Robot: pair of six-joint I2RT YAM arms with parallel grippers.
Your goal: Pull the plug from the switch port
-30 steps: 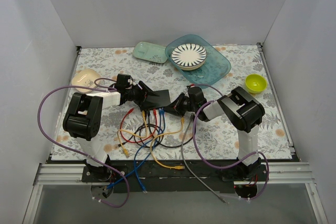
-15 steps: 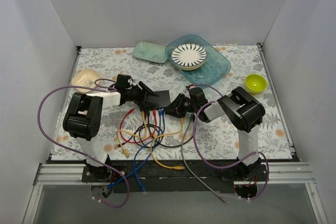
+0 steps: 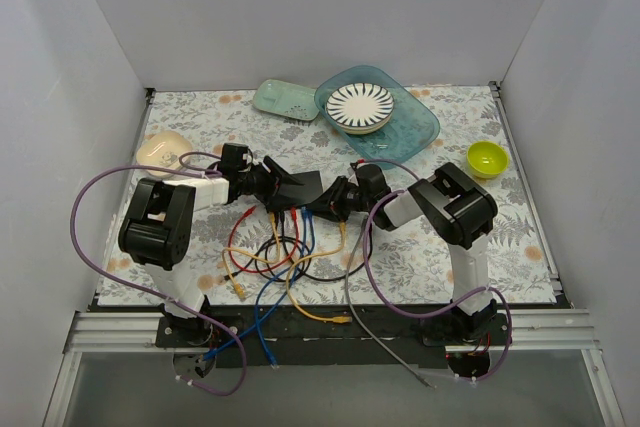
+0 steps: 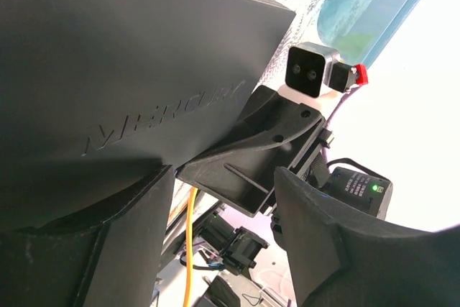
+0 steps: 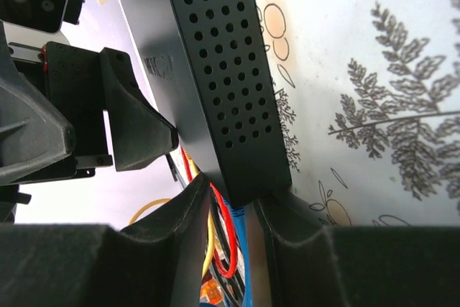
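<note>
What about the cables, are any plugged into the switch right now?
Seemingly yes: the red, yellow and blue cables end at the near edge of the switch, but whether they sit fully in the sockets is hidden.

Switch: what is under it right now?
The floral table cover shows beside the switch; a red cable and a yellow cable trail out below it. Anything directly under it is covered by its own body.

Bright even overhead light; wrist views blurred close, backgrounds overexposed.

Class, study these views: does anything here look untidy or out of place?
Yes: the coloured cables in front of the switch lie tangled, and several trail off the near edge of the table.
</note>
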